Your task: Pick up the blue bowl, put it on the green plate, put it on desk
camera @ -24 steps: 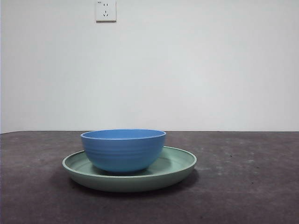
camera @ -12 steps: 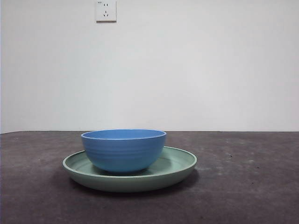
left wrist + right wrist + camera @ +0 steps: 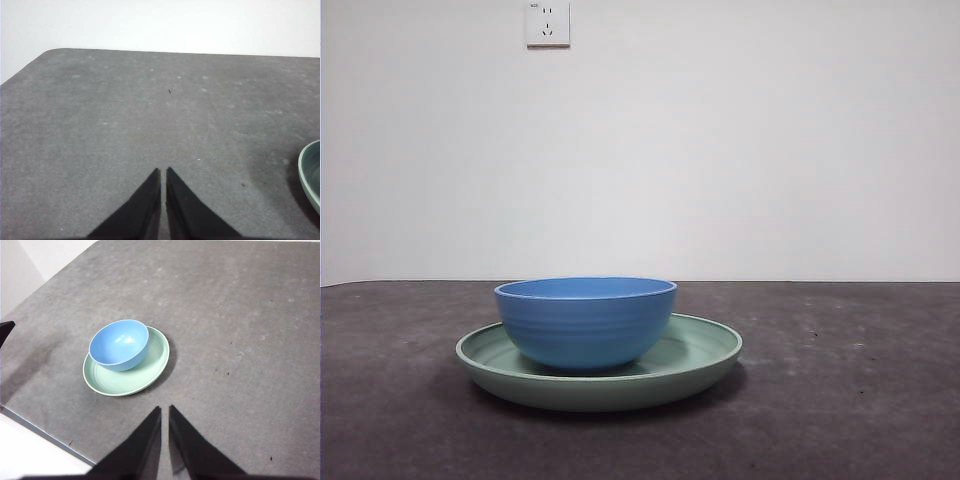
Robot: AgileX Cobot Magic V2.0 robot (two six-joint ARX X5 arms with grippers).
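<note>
On the desk [image 3: 860, 400] in the front view, the blue bowl [image 3: 585, 322] sits upright inside the green plate [image 3: 705, 350], a bit toward the plate's left side, touching its floor. No arm or pincer shows here; both are out of this view. A wall socket [image 3: 547, 22] is up on the white wall behind.

In the left wrist view, the left pincer [image 3: 163, 172] hangs over bare desk [image 3: 125, 115], jaws pressed together with only a hairline gap, holding nothing and touching nothing. Only a sliver of the green plate [image 3: 310, 175] rim shows at the picture's edge; the bowl is not visible here. So the plate lies off to one side of this pincer, not ahead of it.

In the right wrist view, the right pincer [image 3: 165, 412] also has its jaws nearly together, empty, raised well above the desk [image 3: 240, 340]. The blue bowl [image 3: 119, 344] on the green plate [image 3: 145, 372] lies ahead of the tips and off to the side, well apart, whole stack in plain sight. The bowl is round, so no long axis matters; a rim grip would do.

Judgement: bowl is already on the plate, so the remaining step looks like lifting it off onto the desk. Which arm is nearer is hard to call; the right one has the clear line on the bowl. Either must spread its jaws first.
</note>
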